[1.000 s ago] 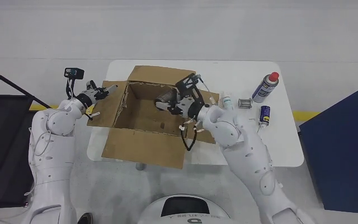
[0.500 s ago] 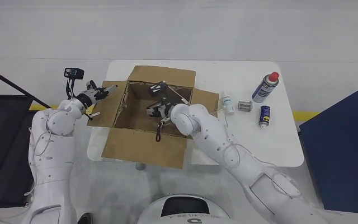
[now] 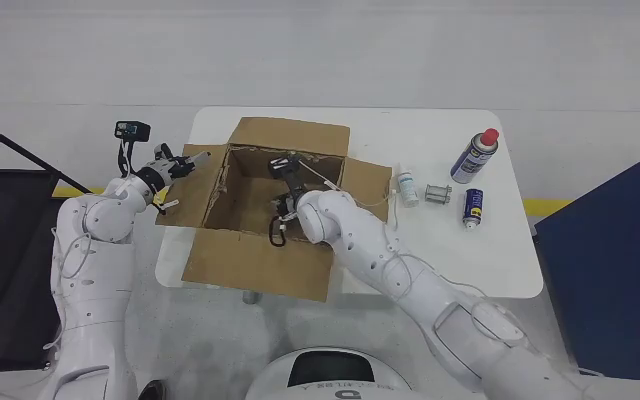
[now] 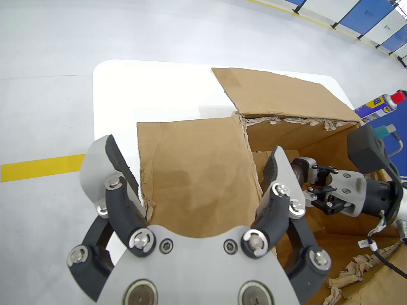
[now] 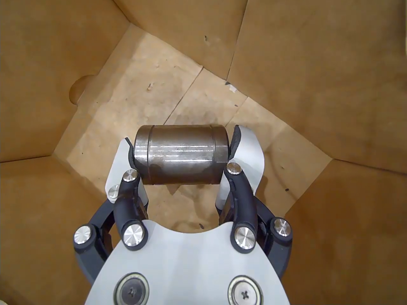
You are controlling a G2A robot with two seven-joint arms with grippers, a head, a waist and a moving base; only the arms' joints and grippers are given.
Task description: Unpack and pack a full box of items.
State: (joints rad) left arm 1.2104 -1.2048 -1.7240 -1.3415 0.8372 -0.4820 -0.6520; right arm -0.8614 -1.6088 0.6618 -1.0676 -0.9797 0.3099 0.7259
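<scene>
Right wrist view: metal cylinder [image 5: 181, 155] lies crosswise between the right gripper's [image 5: 182, 142] jaws, clamped at both ends, inside the cardboard box [image 5: 133, 74]. Left gripper [image 4: 194, 157], jaws wide and holding nothing, hangs over the box flap [image 4: 194, 185] at the table's [image 4: 108, 96] left edge.

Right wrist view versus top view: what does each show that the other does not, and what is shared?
Right wrist view: a metal cylinder clamped in the right hand, inside the box. Top view: the left hand at the box's left flap; a spray can, blue can and white bottle on the table. Shared: the box's inside.
</scene>
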